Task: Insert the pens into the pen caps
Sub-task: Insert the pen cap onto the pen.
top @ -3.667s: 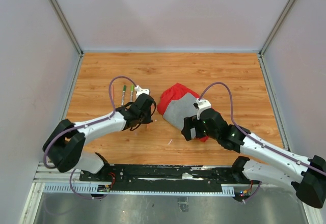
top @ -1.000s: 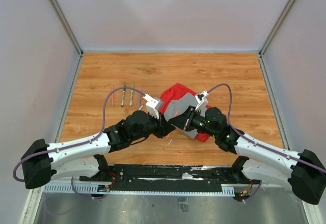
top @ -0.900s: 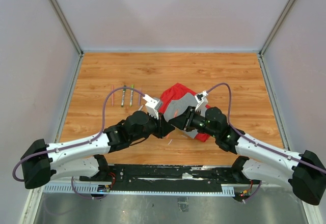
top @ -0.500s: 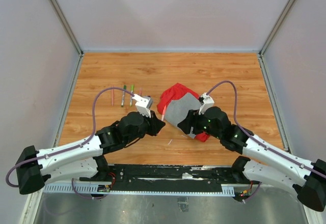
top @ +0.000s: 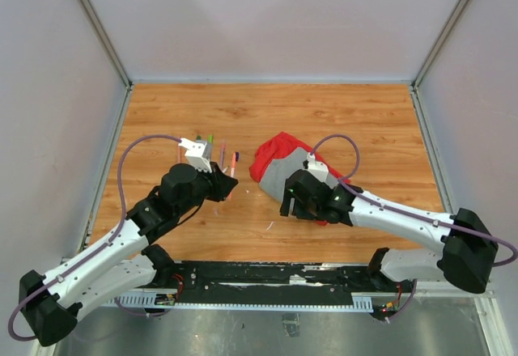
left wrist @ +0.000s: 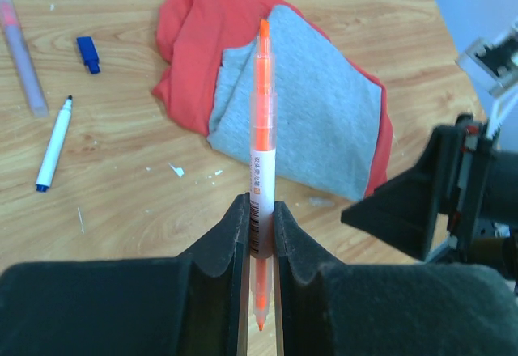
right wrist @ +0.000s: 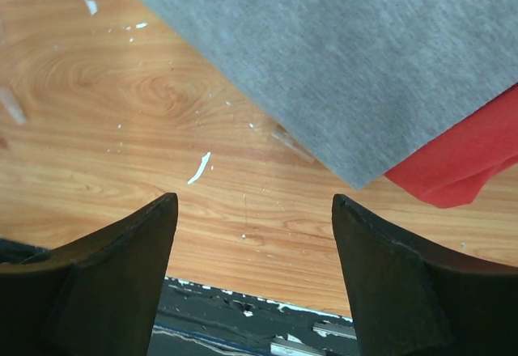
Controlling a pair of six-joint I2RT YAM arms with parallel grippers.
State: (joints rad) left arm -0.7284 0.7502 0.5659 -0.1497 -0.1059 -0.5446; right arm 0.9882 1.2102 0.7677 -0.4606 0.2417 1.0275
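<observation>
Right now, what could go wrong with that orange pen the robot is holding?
The left hand pinches the orange pen near one end, so it could tilt or slip. The open right hand hangs by the cloth and could snag it.

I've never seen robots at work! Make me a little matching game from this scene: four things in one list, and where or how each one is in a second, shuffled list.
Things:
1. orange pen
2. blue cap
3. right gripper
4. cloth

States:
A. open, holding nothing
B. crumpled, red and grey
C. tiny, lying on the table
D. clamped in the left gripper

Pairs: 1-D, 2-C, 3-A, 4-B.
</observation>
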